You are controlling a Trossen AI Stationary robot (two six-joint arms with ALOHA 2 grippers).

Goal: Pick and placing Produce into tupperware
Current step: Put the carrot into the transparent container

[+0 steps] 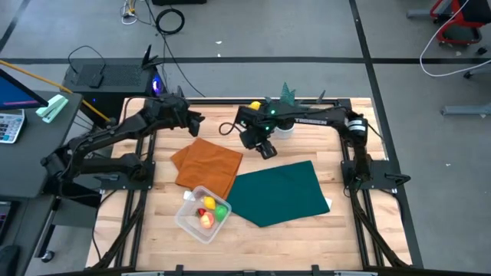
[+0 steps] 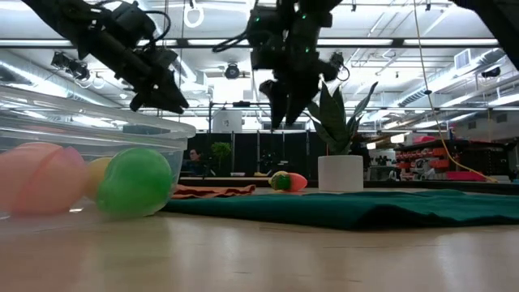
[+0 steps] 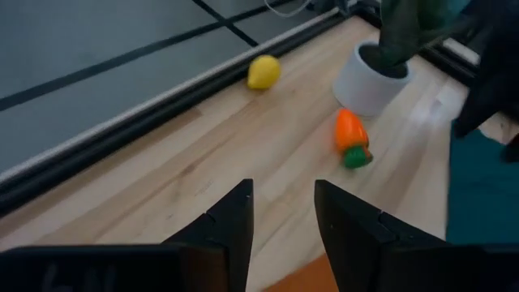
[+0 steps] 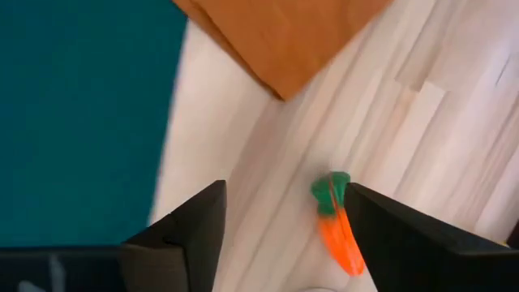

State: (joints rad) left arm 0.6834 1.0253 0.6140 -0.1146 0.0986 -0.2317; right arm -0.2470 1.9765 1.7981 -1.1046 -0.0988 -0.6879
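Note:
The clear tupperware tub (image 1: 186, 218) stands on the table's near left part. It holds a yellow (image 1: 208, 203), a green (image 1: 222, 212) and a red-orange piece (image 1: 205, 221); the low view shows the green ball (image 2: 134, 182) and a peach one (image 2: 36, 178) in it. An orange carrot with a green top (image 4: 339, 229) lies on the wood by the white pot (image 3: 369, 81). A yellow fruit (image 3: 263, 71) lies at the far edge. My right gripper (image 4: 284, 235) hangs open above the carrot, clear of it (image 2: 284, 105). My left gripper (image 3: 284, 215) is open and empty, raised at the far left (image 1: 196, 120).
An orange cloth (image 1: 207, 165) and a dark green cloth (image 1: 280, 192) lie flat mid-table. A spiky plant in a white pot (image 1: 285, 126) stands at the far edge, close to my right gripper. Bare wood shows at the near right.

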